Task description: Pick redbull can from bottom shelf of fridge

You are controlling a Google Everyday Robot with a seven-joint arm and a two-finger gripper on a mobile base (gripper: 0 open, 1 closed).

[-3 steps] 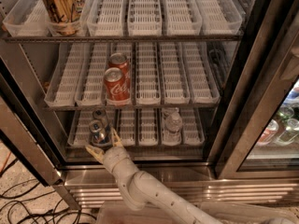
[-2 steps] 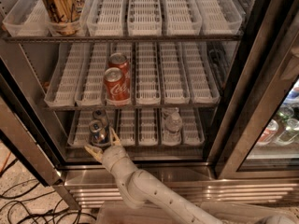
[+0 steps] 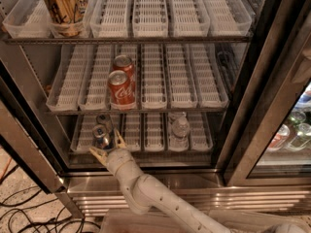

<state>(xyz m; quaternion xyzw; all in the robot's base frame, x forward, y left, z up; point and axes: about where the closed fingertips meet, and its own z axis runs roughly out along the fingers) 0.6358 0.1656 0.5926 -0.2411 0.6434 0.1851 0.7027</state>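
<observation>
The tool [image 3: 106, 145] is at the front edge of the bottom shelf [image 3: 146, 136] of the fridge [image 3: 146, 182], its fingers spread apart and holding nothing. The redbull can [image 3: 100, 136] stands upright just at them, not yet gripped, with a second slim can [image 3: 105, 121] behind it. The reach looks done; closing, lifting and drawing out are left.

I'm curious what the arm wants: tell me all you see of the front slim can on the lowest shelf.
The redbull can is slim, blue-and-silver metal with a silver top, upright at the front left of the bottom shelf, its twin just behind. The open gripper sits right before it; contact unclear.
</observation>
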